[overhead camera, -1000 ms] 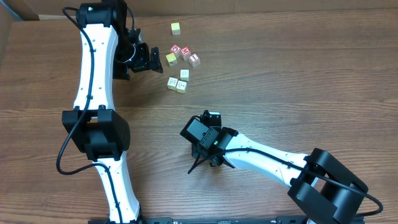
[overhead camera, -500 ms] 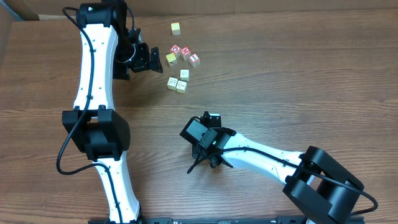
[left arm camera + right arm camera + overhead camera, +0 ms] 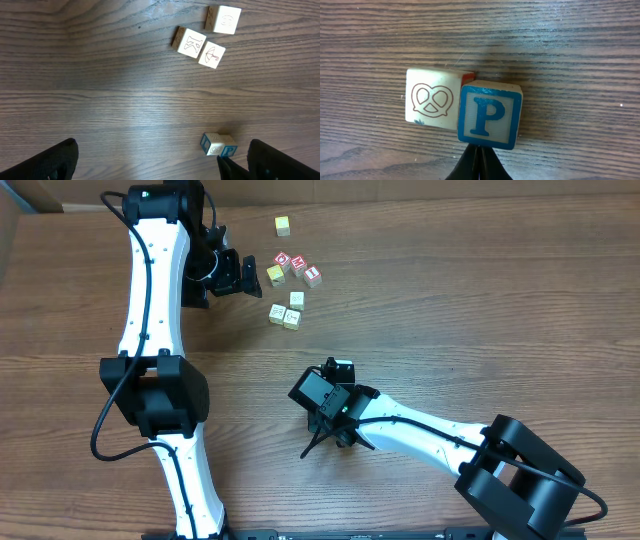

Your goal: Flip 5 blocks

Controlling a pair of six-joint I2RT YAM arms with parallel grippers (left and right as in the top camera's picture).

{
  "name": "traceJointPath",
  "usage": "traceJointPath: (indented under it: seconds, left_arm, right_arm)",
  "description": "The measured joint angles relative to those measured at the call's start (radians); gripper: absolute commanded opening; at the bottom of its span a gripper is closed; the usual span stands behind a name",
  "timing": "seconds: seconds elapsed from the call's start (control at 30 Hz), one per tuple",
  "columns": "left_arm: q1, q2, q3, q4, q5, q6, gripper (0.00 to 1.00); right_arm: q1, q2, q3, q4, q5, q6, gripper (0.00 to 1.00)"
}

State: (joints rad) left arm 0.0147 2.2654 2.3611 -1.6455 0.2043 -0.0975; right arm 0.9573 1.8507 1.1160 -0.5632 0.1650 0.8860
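In the right wrist view my right gripper (image 3: 480, 152) is shut to a point, its tip against the lower edge of the blue "P" block (image 3: 490, 116). That block overlaps the right edge of a cream pretzel-marked block (image 3: 432, 98). The left wrist view shows the same pair, the P block (image 3: 229, 151) and the pretzel block (image 3: 212, 144), just inside the right finger of my open left gripper (image 3: 162, 160). Three more cream blocks (image 3: 227, 20), (image 3: 190, 41), (image 3: 212, 54) lie farther off. From overhead, my left gripper (image 3: 245, 275) sits left of the cluster, and the P block does not show.
Overhead, three red-and-white cubes (image 3: 299, 267) and two yellow cubes (image 3: 283, 225), (image 3: 275, 274) lie at the back beside the left gripper. Three cream blocks (image 3: 291, 319) lie just in front of them. The right arm's wrist (image 3: 330, 405) sits mid-table.
The right arm's rear link has shifted slightly left. Both grippers and the blocks have stayed where they were.
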Motion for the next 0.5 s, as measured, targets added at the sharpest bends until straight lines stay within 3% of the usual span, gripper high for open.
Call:
traceJointPath:
  seconds: [0.5]
  left_arm:
    - [0.0,0.0,0.0,0.0,0.0,0.0,1.0]
  right_arm:
    - [0.0,0.0,0.0,0.006,0.021,0.0,0.05]
